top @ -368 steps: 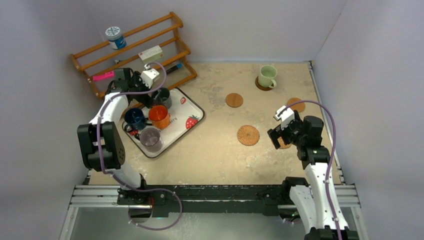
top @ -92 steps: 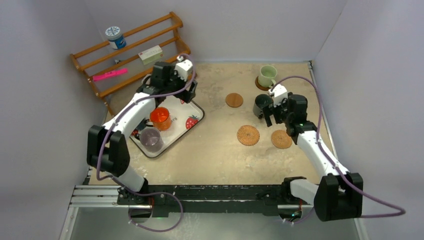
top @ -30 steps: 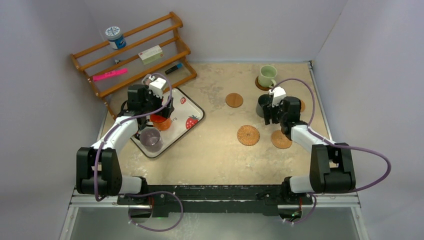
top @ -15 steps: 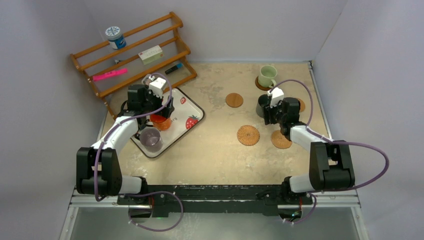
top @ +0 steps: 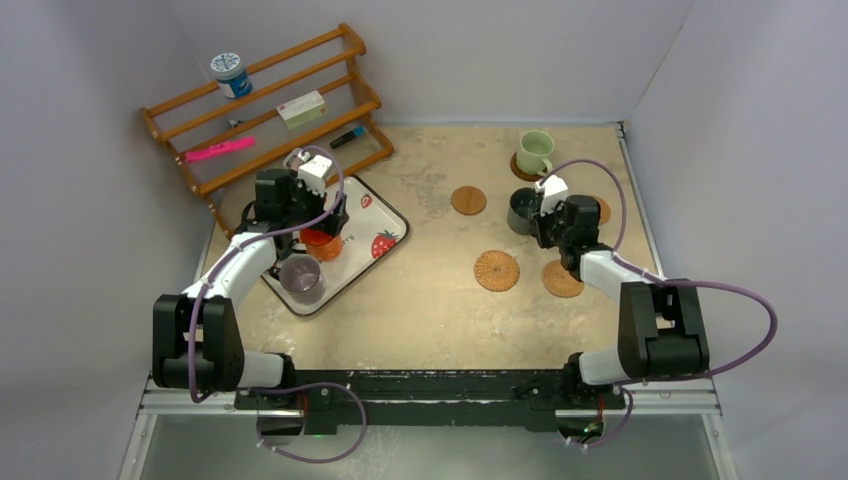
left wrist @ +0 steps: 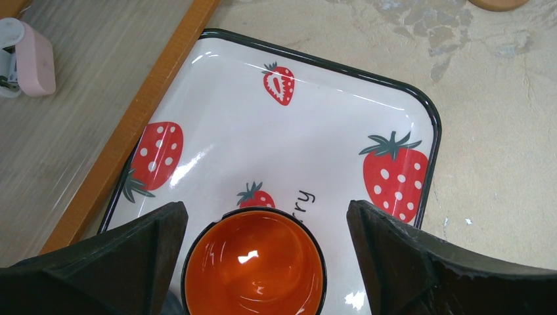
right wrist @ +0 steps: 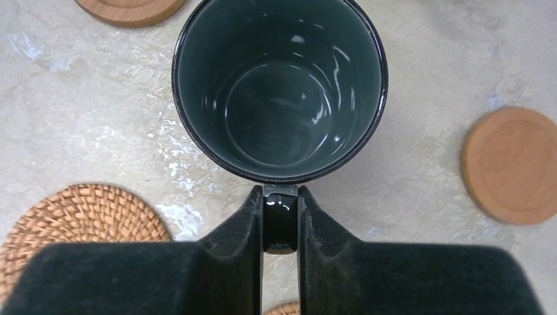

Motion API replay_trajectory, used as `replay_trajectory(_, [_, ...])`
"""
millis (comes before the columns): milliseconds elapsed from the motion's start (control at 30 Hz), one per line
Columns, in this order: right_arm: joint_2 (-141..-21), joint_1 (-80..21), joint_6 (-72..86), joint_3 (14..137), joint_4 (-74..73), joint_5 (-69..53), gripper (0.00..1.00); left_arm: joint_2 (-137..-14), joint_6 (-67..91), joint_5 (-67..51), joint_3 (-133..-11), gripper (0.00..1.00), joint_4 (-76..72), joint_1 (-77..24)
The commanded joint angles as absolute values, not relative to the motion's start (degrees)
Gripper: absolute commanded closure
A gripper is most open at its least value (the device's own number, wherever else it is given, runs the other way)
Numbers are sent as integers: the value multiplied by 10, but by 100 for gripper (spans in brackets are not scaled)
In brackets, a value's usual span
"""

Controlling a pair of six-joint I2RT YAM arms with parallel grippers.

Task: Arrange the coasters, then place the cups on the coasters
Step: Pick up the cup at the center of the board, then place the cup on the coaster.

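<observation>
My right gripper (right wrist: 280, 203) (top: 546, 216) is shut on the handle of the dark grey-green cup (right wrist: 279, 85) (top: 520, 210), which stands upright on the bare table among the coasters. Round it lie a wicker coaster (right wrist: 79, 223) (top: 497, 270) and plain wooden coasters (right wrist: 509, 164) (top: 468, 200) (top: 563, 279). A pale green cup (top: 535, 150) sits on another coaster at the back. My left gripper (left wrist: 266, 209) (top: 315, 225) hangs open over the orange cup (left wrist: 254, 262) (top: 320, 243), one finger on each side. The translucent purple-grey cup (top: 302, 277) stands in the tray too.
The white strawberry-print tray (left wrist: 315, 131) (top: 375, 215) lies at the left, against a wooden rack (top: 260, 110). The rack carries a blue-and-white lidded jar (top: 231, 75) and small items. White walls close in the table at the back and both sides.
My right gripper's fingers have closed on the dark cup's handle. The left arm has moved sideways and is now open above the orange cup.
</observation>
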State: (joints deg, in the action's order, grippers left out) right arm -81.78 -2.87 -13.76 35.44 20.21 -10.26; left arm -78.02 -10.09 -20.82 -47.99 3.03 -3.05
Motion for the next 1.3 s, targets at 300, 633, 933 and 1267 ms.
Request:
replay_trajectory(300, [-736, -26, -130, 318, 261, -82, 100, -769, -100, -221, -477, 0, 9, -27])
replay_trajectory(633, [-685, -1, -102, 299, 297, -61, 100, -770, -100, -222, -477, 0, -10, -27])
replay_trajectory(933, [-678, 70, -79, 314, 298, -61, 100, -772, -100, -234, -476, 0, -11, -27])
replay_trajectory(1267, [-687, 147, -70, 314, 339, -79, 100, -773, -99, -255, -475, 0, -10, -27])
